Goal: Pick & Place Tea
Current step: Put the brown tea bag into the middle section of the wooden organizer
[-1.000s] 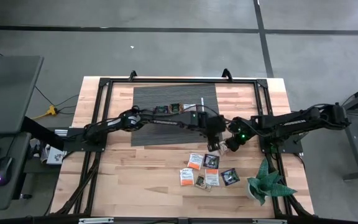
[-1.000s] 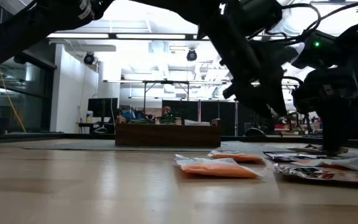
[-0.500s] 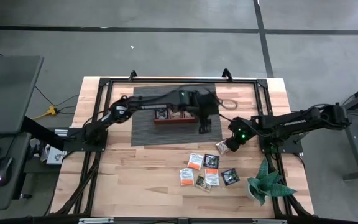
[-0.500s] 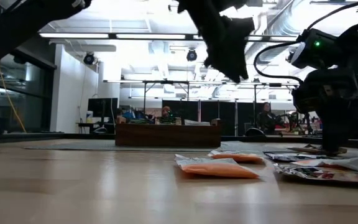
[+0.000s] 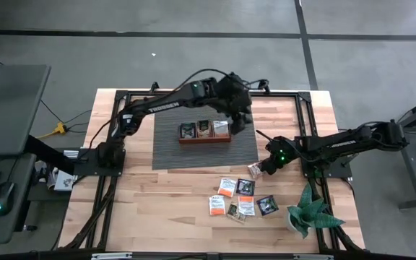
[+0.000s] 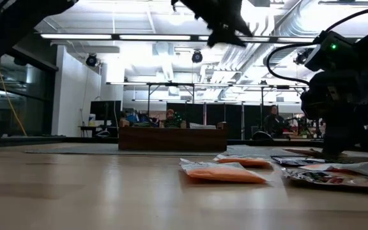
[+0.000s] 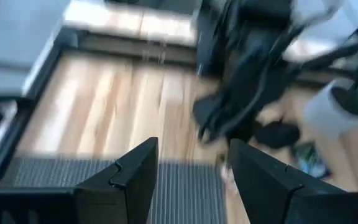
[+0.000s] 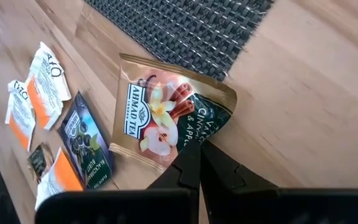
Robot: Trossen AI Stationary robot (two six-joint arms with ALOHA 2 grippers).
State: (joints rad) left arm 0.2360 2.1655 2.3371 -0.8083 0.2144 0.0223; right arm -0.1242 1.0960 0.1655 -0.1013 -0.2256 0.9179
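Right gripper point(image 8: 197, 163) was pinched shut on the corner of a beige sachet point(image 8: 166, 118), a flat packet printed with a flower, cinnamon sticks and apple slices, which lay at the mat's corner. In the high view this gripper point(image 5: 260, 167) sat just off the lower right corner of the dark woven mat point(image 5: 170, 148), with the sachet point(image 5: 253, 170) showing as a small pale square at its tip. Left gripper point(image 7: 191, 174) had its two fingers spread apart with nothing between them; seen from above it point(image 5: 235, 124) hung above the right end of the wooden tray point(image 5: 204, 139).

Wooden table point(image 5: 157, 206) carried everything, with the mat lying across its far middle. On the mat stood the tray, whose three compartments each held sachets: dark ones on the left, pale ones toward the right. A green spiky plant point(image 5: 308, 214) stood at the table's near right corner.

Loose tea sachets point(image 5: 238, 198) lay in a cluster on the bare wood between the mat and the plant, some orange-and-white, some dark. From the right wrist camera, a dark blue sachet point(image 8: 86, 149) lay just beside the beige one, with orange-and-white sachets point(image 8: 33, 93) farther off. At table height, an orange sachet point(image 6: 225, 171) lay flat in front, the tray point(image 6: 172, 137) behind it.
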